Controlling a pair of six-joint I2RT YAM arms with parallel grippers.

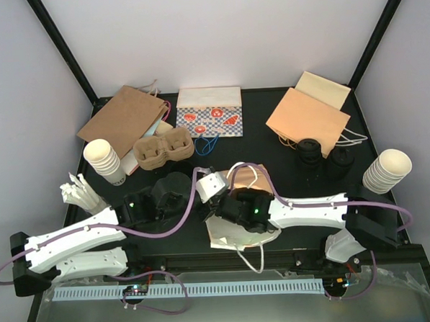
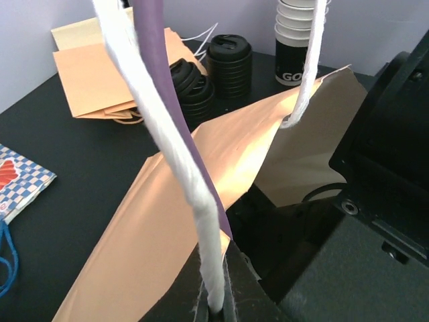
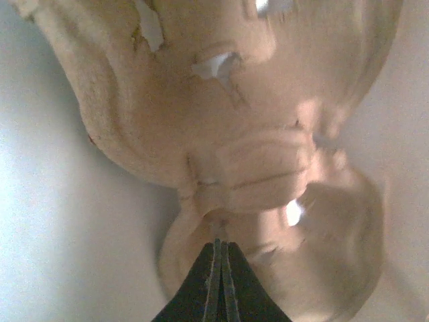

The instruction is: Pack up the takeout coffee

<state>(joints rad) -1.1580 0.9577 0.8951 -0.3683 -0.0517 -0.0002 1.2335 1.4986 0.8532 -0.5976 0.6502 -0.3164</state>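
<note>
- Left gripper (image 2: 216, 310): cut off by the bottom edge. Only dark finger stubs are shown, closed on the white handle (image 2: 194, 201).
- Right gripper (image 3: 218, 249): finger roots are cropped. In the top view the tips are hidden under the wrist.
- Pulp carrier (image 3: 255, 168): blurred and cropped at the top and bottom. Whether it is pinched or merely touched cannot be told.
- Paper bag (image 2: 127, 241): the interior is dark, and the contents are not made out.
- Coffee cups (image 2: 229, 64): partly covered by the purple cable (image 2: 164, 100). The count is unclear.
- Cup stack (image 2: 291, 33): the top is cropped.
- White packets (image 1: 79, 191): too small to identify.
</note>
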